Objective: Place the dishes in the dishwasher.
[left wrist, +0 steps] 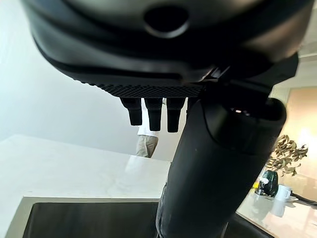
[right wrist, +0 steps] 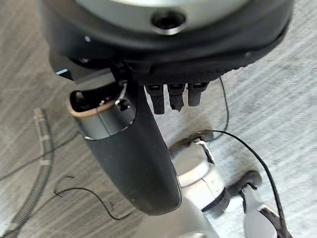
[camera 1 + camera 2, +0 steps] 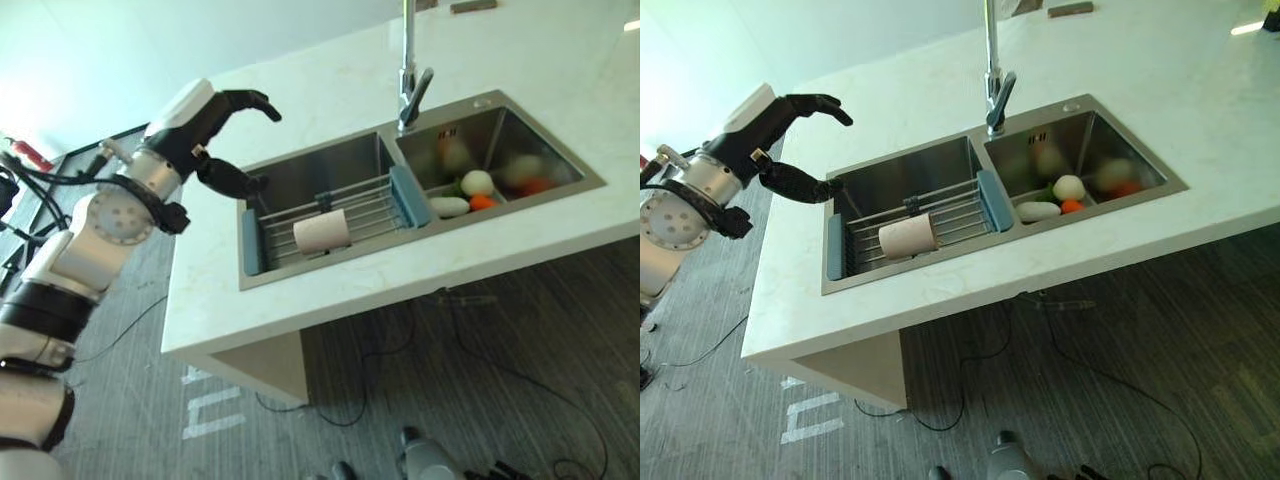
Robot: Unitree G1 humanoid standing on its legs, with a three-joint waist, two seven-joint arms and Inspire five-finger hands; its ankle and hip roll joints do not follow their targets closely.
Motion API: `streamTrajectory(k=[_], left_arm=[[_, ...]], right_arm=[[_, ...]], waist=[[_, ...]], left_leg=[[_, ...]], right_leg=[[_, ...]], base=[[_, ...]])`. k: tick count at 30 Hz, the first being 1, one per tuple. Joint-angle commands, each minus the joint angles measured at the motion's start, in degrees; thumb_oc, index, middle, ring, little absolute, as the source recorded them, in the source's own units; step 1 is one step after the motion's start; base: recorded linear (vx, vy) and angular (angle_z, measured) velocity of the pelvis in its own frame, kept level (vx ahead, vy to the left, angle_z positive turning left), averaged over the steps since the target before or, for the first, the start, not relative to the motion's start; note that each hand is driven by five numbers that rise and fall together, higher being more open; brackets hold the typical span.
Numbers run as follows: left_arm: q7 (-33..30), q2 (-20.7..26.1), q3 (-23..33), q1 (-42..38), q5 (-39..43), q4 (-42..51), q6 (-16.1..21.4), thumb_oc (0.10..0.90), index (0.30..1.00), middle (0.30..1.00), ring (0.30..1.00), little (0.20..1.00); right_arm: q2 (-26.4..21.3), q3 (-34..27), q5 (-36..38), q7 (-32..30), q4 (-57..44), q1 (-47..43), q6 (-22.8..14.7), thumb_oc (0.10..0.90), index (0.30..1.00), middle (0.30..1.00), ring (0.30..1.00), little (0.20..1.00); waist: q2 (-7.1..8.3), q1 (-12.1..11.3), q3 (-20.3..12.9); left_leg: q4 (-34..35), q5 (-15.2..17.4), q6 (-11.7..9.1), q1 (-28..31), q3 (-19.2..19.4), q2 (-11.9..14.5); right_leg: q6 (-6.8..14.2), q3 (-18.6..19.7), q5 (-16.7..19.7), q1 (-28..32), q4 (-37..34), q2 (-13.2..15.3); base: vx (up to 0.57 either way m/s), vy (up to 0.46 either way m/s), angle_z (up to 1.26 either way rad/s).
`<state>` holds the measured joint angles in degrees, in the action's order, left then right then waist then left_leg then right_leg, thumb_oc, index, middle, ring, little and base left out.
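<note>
Overhead, the left hand (image 3: 215, 135) hangs above the white counter (image 3: 330, 60) at about ten o'clock from the double sink (image 3: 300, 275), its fingers loosely spread and its thumb reaching toward the sink's near corner, holding nothing. Its own wrist view adds what the head views lack: a person (image 1: 147, 141) standing far off beyond the counter, and a dark plant pot (image 1: 270, 179) with a white cup (image 1: 283, 192) at about four o'clock. The right wrist view looks down on grey striped floor (image 2: 277, 99), with the right hand (image 2: 148, 84) relaxed and empty over it, fingers hanging straight.

Inside the sink's left basin, a wire drying rack (image 3: 360, 205) with blue end pieces spans the bowl, and a pale pink cup (image 3: 322, 231) lies on its side on the rack. The right basin (image 3: 500, 135) holds a small heap of food at its near edge: a pale long vegetable (image 3: 448, 207), a white round one (image 3: 477, 182) and something orange (image 3: 482, 202), touching one another; blurred shapes lie farther in. A chrome tap (image 3: 408, 70) rises at twelve o'clock between the basins.
</note>
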<state>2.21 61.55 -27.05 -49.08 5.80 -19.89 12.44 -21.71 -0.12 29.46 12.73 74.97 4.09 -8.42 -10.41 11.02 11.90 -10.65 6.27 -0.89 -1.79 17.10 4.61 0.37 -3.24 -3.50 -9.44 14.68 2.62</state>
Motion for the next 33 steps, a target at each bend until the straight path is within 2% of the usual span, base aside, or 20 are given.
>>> streamTrajectory(k=[1, 9, 17, 24, 33], left_arm=[[-0.87, 1.63, 4.62, -9.72, 0.79, -2.19, 0.02, 0.800, 0.900, 0.900, 0.900, 0.900], [0.28, -0.69, 3.23, -9.75, 2.28, -4.95, -1.06, 0.800, 0.900, 0.900, 0.900, 0.900], [1.35, -4.39, 1.72, -8.71, 0.74, -4.72, -1.28, 0.800, 0.900, 0.900, 0.900, 0.900], [-0.82, -7.68, 0.89, -8.18, -2.23, -5.78, -2.36, 0.800, 0.900, 0.900, 0.900, 0.900], [-5.33, -8.02, 0.75, -7.29, -8.74, -6.65, -2.39, 0.800, 0.900, 0.900, 0.900, 0.900]], right_arm=[[-1.43, -0.10, 1.38, 1.72, -1.78, -0.20, -1.87, 0.800, 0.900, 0.900, 0.900, 0.900], [-3.42, -0.67, 1.37, 0.73, -3.79, 0.16, -2.44, 0.800, 0.900, 0.900, 0.900, 0.900], [-4.06, -2.05, 0.83, 1.11, -4.15, 0.80, -2.97, 0.800, 0.900, 0.900, 0.900, 0.900], [-4.18, -1.71, 0.84, 1.17, -5.17, 1.05, -3.42, 0.800, 0.900, 0.900, 0.900, 0.900], [-4.81, -1.94, 0.61, 1.69, -5.91, 1.34, -3.58, 0.800, 0.900, 0.900, 0.900, 0.900]], waist=[[0.73, 0.39, -0.85], [-1.53, 2.58, 1.32], [-2.11, 3.94, 2.12], [-2.32, 5.22, 2.70], [-2.87, 5.93, 3.85]], left_leg=[[-6.54, 11.09, -0.12, -2.86, -3.44, 0.07], [-6.54, 10.45, -0.15, -4.15, -2.37, -0.89], [-6.54, 10.43, 0.03, -4.56, -1.75, -1.24], [-6.54, 10.47, 0.17, -4.35, -1.07, -1.34], [-6.54, 10.24, 0.28, -4.88, -1.20, -1.64]], right_leg=[[6.12, -0.73, -10.97, 2.91, 2.51, 3.98], [6.69, 1.30, -9.98, 0.62, 2.51, 4.61], [6.99, 2.20, -9.49, -0.36, 2.51, 4.80], [6.90, 3.34, -9.35, -0.70, 2.51, 4.54], [6.79, 4.39, -8.96, -1.71, 2.51, 4.34]], base=[[-0.01, 0.055, -0.02], [-0.02, 0.075, -0.10], [0.00, 0.020, -0.09], [0.03, 0.006, -0.05], [0.06, 0.012, -0.07]])
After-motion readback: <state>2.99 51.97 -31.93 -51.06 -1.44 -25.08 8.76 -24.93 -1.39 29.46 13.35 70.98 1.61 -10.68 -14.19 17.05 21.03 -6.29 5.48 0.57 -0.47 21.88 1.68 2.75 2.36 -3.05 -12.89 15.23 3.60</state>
